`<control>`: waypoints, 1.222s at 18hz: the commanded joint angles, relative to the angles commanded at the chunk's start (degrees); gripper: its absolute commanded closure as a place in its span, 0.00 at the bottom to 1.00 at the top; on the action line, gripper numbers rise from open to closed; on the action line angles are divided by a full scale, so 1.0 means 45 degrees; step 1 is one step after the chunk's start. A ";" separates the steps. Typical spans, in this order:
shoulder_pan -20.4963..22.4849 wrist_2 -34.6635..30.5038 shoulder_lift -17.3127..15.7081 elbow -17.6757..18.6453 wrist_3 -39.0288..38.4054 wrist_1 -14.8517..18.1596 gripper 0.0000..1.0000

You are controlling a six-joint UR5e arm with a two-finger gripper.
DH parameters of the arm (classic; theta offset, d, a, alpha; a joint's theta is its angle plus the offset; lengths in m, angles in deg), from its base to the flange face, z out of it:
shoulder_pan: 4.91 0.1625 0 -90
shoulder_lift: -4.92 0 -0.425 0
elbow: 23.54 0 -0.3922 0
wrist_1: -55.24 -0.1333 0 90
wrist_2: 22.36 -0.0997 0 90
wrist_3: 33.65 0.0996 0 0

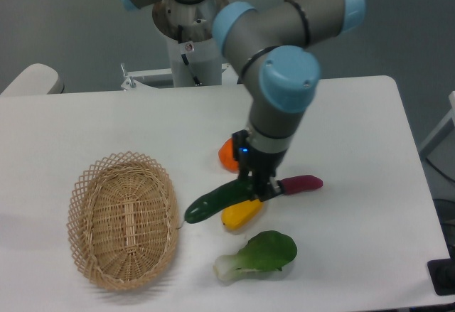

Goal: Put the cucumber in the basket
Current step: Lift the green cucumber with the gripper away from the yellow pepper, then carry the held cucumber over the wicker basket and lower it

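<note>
Table w/ orange, yellow veg, bok choy — purple veg.

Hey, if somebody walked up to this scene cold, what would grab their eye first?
Most likely the big grey-and-blue arm over mid-table, its gripper shut on a dark green cucumber carried at a slant above the white table. Next, the large wicker basket at the left, nothing in it. Then the bright orange fruit behind the arm and the leafy bok choy in front.

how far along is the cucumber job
Done: the claw is shut on the cucumber's right end. In hand: it carries the cucumber above the yellow vegetable, its free tip close to the basket rim. Left: getting it over the basket, which holds nothing, and letting go.
</note>
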 joint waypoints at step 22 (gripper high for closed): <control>-0.4514 -0.1565 0.1366 0.1975 -0.8249 -0.1934 0.77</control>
